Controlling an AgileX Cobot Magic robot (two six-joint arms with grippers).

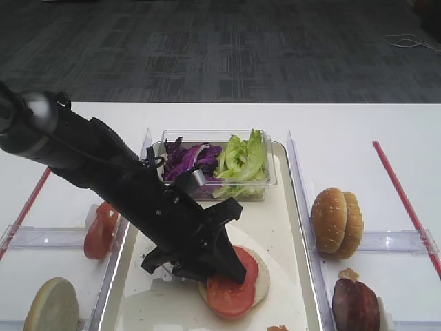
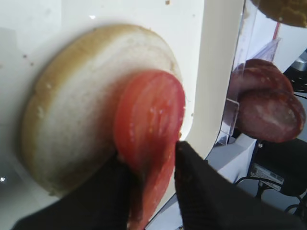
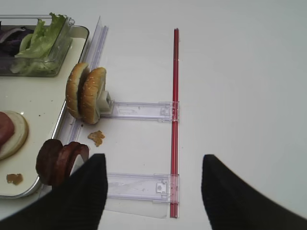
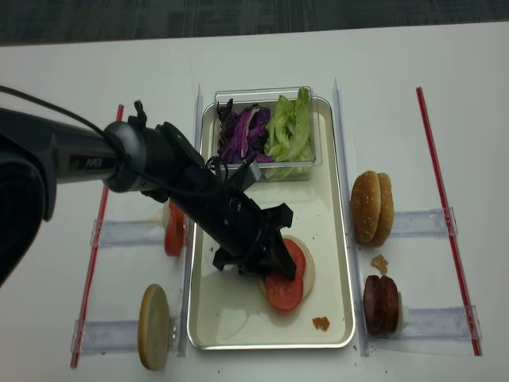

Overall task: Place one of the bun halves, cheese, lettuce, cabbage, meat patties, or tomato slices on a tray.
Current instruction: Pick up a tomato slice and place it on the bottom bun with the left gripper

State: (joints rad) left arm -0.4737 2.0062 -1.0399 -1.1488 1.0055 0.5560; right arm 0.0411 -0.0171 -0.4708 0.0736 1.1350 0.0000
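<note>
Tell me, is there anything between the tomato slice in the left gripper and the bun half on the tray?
Another tomato slice, partly. The held tomato slice already lies against the bun half, between the left gripper's fingers.

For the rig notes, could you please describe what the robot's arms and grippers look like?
The left arm is a black cylindrical tube with small white lettering, a metallic silver collar, and thin black cables looping along it. Its left gripper has matte black, angular fingers. The right gripper shows only two broad matte black fingers.

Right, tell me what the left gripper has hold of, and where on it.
The left gripper has a tomato slice between its fingers by its near edge, the slice lying on a bun half.
</note>
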